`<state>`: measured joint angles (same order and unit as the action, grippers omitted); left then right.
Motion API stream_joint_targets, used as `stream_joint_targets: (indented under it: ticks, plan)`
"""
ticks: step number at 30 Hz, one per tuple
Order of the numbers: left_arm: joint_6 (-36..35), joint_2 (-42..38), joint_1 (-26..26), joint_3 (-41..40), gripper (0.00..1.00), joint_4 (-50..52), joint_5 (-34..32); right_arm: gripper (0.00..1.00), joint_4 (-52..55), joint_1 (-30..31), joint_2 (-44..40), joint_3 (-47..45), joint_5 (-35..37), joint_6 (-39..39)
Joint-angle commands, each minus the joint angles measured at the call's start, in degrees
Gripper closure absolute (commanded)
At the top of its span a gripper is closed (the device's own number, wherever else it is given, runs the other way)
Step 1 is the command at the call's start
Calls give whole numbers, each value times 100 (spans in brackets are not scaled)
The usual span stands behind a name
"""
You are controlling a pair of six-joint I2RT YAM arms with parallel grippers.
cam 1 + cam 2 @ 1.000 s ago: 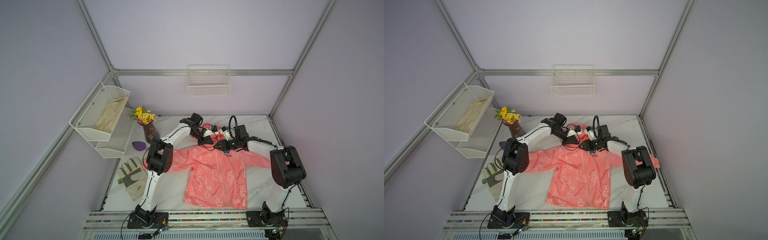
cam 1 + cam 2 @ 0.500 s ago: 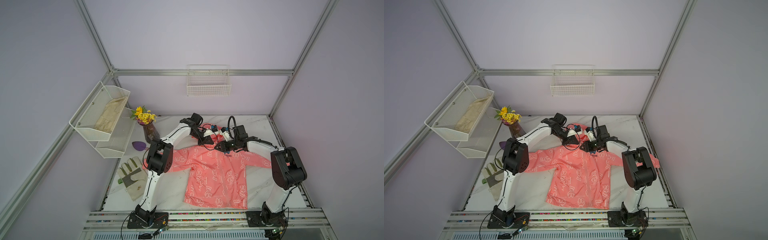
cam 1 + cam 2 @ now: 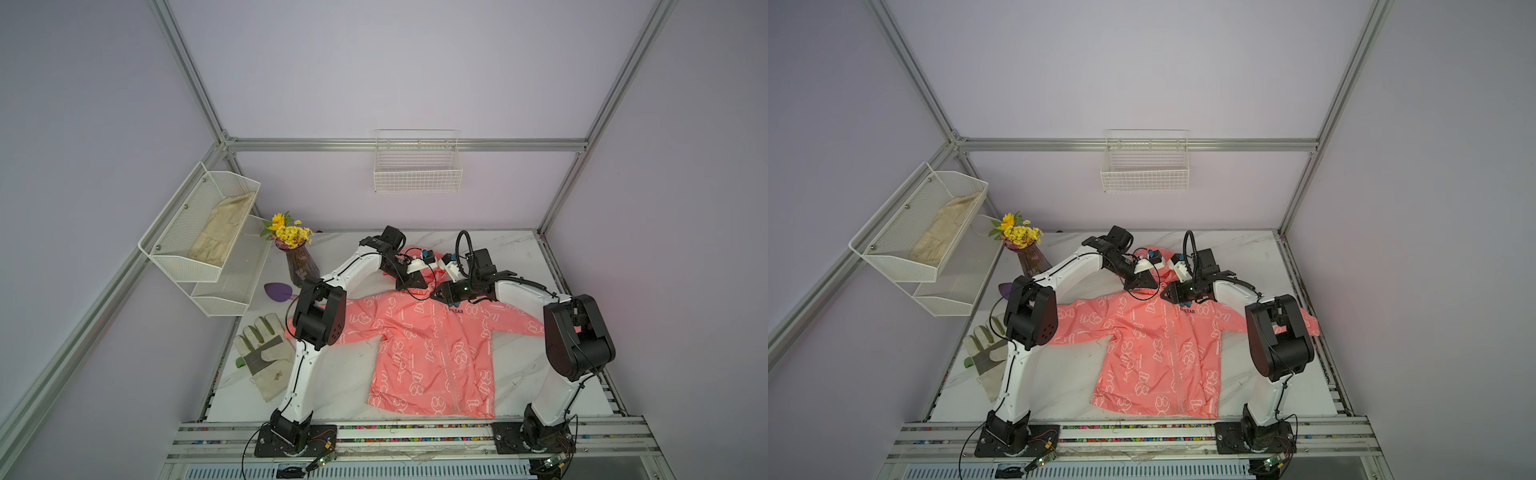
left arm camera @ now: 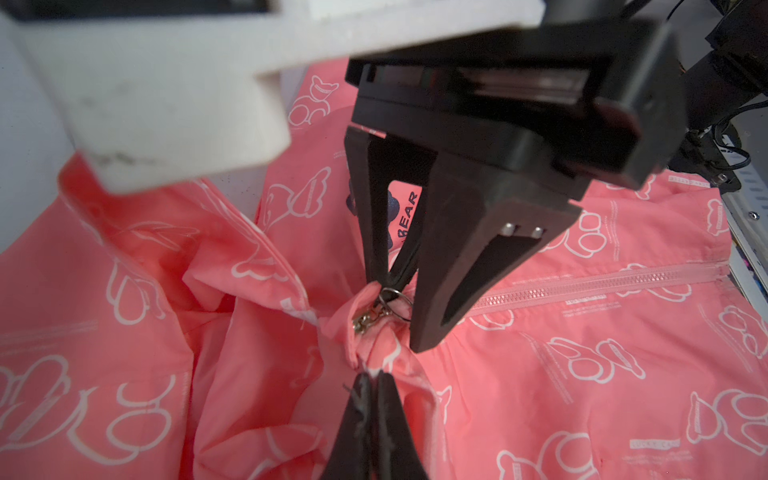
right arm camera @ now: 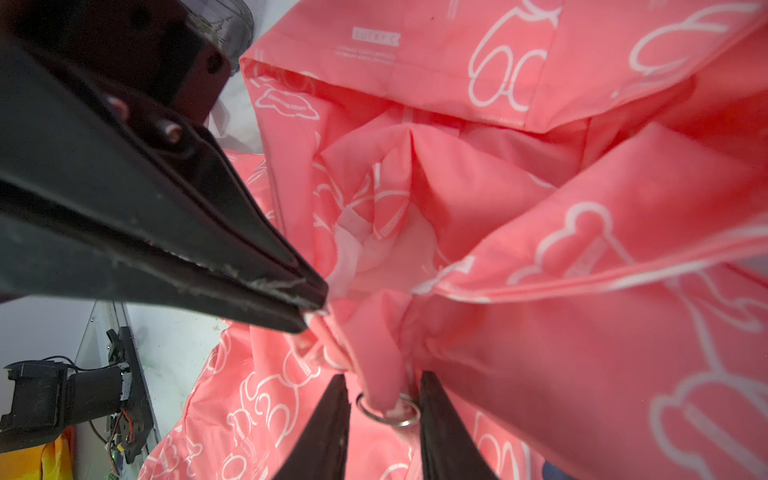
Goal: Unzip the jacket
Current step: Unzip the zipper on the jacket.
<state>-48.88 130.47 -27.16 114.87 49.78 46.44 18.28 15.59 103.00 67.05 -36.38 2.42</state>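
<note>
Pincers first, in both top views: saw the left pincer (image 3: pixel 419 284) and the right pincer (image 3: pixel 436 294) nose to nose at the collar of the jacket (image 3: pixel 432 353), both black and wedge-shaped, on white arms (image 3: pixel 357 266). Counted two arms, two pincers, one jacket. Found the jacket spread front up in the middle of the marbled desk (image 3: pixel 345 386), sleeves out to either side: thin, smooth coral-pink cloth with white bear outlines all over. Noted one pale work glove (image 3: pixel 266 357) near the desk's left edge.

From the left wrist: saw the left pincer (image 4: pixel 372 376) shut tight on a bunched fold of jacket cloth just beside the top of the zipper (image 4: pixel 582 286). Saw the right pincer (image 4: pixel 399 309) straddling the small metal ring (image 4: pixel 392 297) of the pull, with a navy logo (image 4: pixel 399 212) behind it and the pink teeth meshed along their visible length.

From the right wrist: found the two black fingers (image 5: pixel 332 424) parted on either side of the ring (image 5: pixel 388 415), crumpled hood cloth beyond. Saw the left pincer (image 5: pixel 320 299) pressed flat together on the fabric.
</note>
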Motion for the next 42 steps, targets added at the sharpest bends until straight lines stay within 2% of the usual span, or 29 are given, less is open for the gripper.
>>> stream_joint_targets:
  ticks: [1, 31, 36, 39, 42]
  plan:
    - [46, -487, -35, -100, 100, -101, 189, 68, 79, 14, -90, 235, 26, -188]
    - [249, -440, -26, -126, 100, -342, 63, 75, 314, 60, -26, 230, 78, -189]
    - [376, -466, -25, -182, 100, -511, -24, 82, 307, 76, -15, 197, 103, -176]
    - [512, -533, -25, -294, 100, -780, -174, 93, 318, 77, -60, 152, 69, -169]
    - [720, -589, -26, -402, 100, -1096, -351, 100, 338, 78, -137, 62, 50, -162]
